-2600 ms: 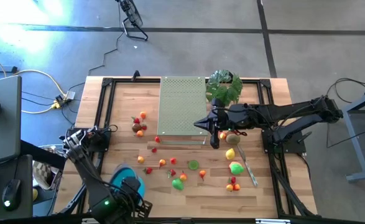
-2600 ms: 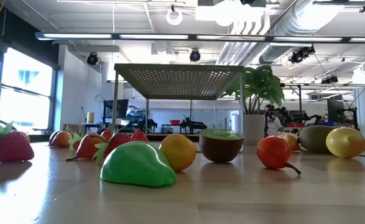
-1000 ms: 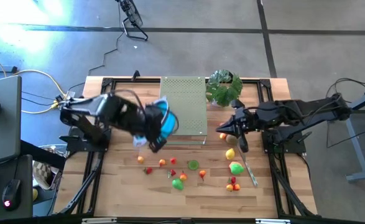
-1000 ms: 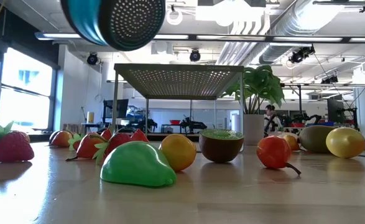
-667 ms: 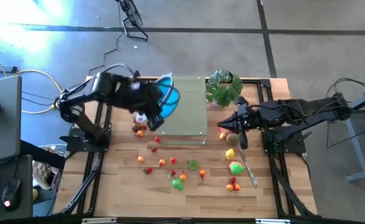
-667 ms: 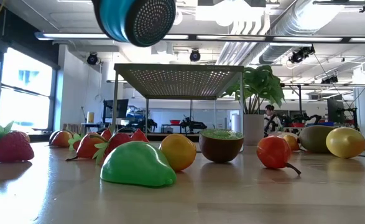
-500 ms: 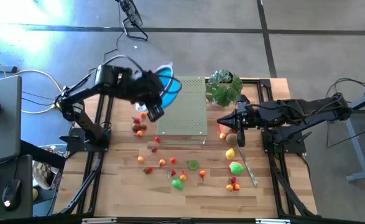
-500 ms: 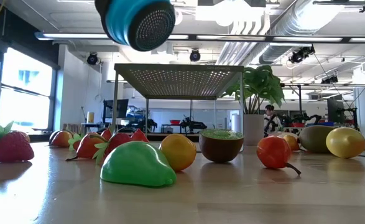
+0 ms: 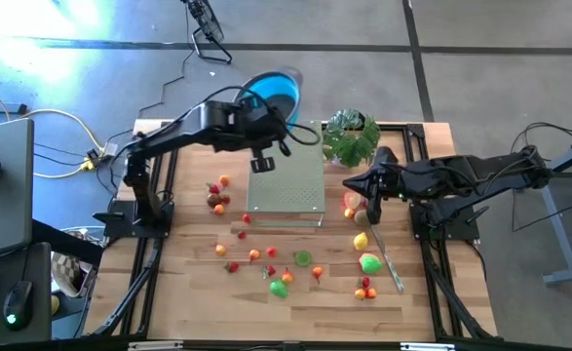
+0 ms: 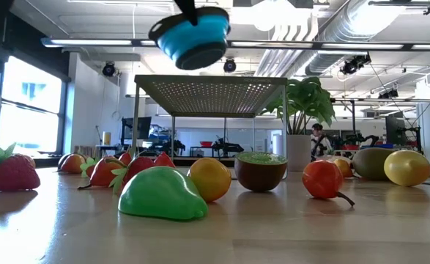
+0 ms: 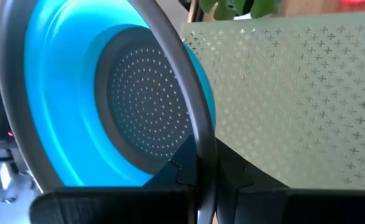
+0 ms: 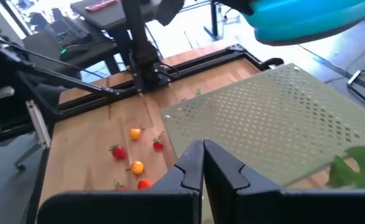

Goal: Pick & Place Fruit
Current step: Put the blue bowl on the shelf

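My left gripper (image 9: 274,109) is shut on the blue bowl (image 9: 271,90), which has a dark rim and a grey perforated bottom (image 11: 148,106). It holds the bowl high over the far part of the green perforated stand (image 9: 286,166). In the low view the bowl (image 10: 193,38) hangs above the stand's top. Small toy fruits lie on the wooden table: a cluster at the left (image 9: 217,195), a row near the front (image 9: 266,258), and others at the right (image 9: 365,261). My right gripper (image 9: 348,187) is shut and empty, just right of the stand above a red fruit (image 9: 352,203). My left gripper pinches the bowl's dark rim (image 11: 202,146), one finger inside the bowl and one outside. The rim runs straight in between the fingers (image 11: 238,180). The bowl is lifted clear of everything, roughly mouth up and a little tilted in the low view.
A leafy green plant (image 9: 352,136) stands at the stand's far right corner. A slim silver knife (image 9: 388,258) lies among the right-hand fruits. In the low view a green pear (image 10: 160,194), an orange (image 10: 209,178) and a kiwi half (image 10: 261,170) lie close by.
My left gripper has carried the blue bowl up and toward the table's far edge and right, from over the table's front left to above its far part. The bowl has turned from lying on its side to roughly mouth up.
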Robot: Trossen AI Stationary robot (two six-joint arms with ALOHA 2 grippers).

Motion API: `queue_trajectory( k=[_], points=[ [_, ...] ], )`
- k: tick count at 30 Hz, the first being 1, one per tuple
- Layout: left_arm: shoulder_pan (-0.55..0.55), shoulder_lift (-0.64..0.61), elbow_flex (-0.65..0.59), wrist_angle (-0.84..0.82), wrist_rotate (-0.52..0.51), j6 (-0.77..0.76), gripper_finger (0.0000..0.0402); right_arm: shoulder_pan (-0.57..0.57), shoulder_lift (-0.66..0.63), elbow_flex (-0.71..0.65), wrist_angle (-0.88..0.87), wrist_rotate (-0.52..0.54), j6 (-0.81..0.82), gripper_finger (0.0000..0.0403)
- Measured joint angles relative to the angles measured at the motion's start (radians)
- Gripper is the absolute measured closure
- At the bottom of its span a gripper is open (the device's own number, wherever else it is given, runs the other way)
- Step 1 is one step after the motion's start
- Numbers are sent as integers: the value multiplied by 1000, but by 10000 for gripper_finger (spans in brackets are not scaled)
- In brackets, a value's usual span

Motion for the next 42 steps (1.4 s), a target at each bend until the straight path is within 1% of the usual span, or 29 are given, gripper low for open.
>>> queue_trajectory(
  k=[11, 21, 29, 34, 42],
  points=[
    [-7, 104, 0, -5, -9, 114, 391, 0, 0, 0, -12, 8, 35, 399],
    [-10, 148, -12, -5, -7, 116, 391, 0, 1, 0, -19, 8, 40, 399],
    [-21, 173, -14, -1, 24, 108, 391, 0, 1, 0, -25, 8, 40, 399],
    [-26, 201, -15, -24, 22, 107, 391, 0, 1, -1, -37, 11, 40, 399],
    [-39, 233, -16, -17, 24, 101, 391, 0, 1, -1, -44, 11, 40, 399]
  ],
)
